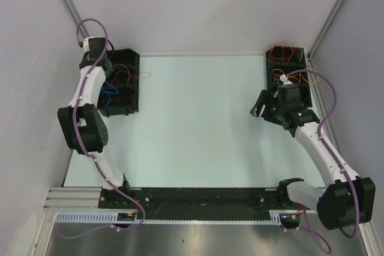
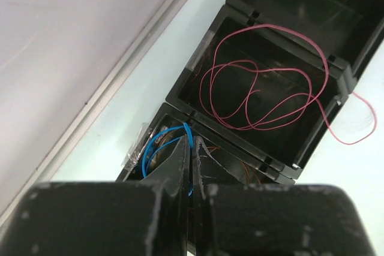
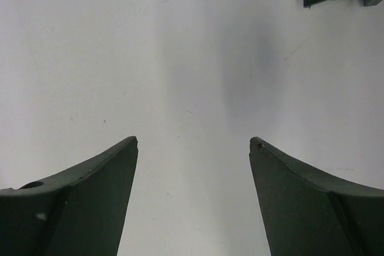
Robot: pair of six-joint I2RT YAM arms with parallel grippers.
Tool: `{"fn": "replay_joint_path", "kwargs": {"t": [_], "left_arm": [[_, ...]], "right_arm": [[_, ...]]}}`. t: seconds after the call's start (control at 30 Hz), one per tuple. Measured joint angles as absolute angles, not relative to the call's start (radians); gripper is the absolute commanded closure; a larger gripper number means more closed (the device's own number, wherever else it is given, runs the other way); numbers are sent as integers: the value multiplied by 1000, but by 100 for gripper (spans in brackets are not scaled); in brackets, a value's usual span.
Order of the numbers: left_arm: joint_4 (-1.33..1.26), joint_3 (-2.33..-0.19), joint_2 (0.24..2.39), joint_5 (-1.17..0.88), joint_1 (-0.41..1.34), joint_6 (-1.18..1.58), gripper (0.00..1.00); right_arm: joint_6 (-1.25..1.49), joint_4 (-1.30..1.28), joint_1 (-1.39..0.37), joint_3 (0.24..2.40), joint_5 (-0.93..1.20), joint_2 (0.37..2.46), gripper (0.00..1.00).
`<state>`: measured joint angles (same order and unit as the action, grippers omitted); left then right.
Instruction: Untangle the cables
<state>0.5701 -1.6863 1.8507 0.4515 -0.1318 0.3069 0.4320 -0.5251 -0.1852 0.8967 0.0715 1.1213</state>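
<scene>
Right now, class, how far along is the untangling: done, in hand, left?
Done: the red cable looks alone in its compartment. In hand: the shut left gripper sits at the blue cable; a grip is unclear. Left: orange cables lie looped together; the right gripper hangs open, empty.

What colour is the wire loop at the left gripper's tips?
Blue. The wire shows best in the left wrist view.

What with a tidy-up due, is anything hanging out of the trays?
Yes: the red cable spills over the wall of its black tray, and a loop of it lies outside on the table.
</scene>
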Motion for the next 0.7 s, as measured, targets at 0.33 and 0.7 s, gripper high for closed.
{"fn": "replay_joint_path", "kwargs": {"t": [0.33, 0.7], "left_arm": [[554, -1607, 1917, 458, -131, 385, 100], [556, -1544, 1968, 449, -131, 548, 51]], "right_arm": [[432, -520, -181, 891, 85, 1121, 20], [432, -513, -172, 884, 96, 1121, 20]]}}
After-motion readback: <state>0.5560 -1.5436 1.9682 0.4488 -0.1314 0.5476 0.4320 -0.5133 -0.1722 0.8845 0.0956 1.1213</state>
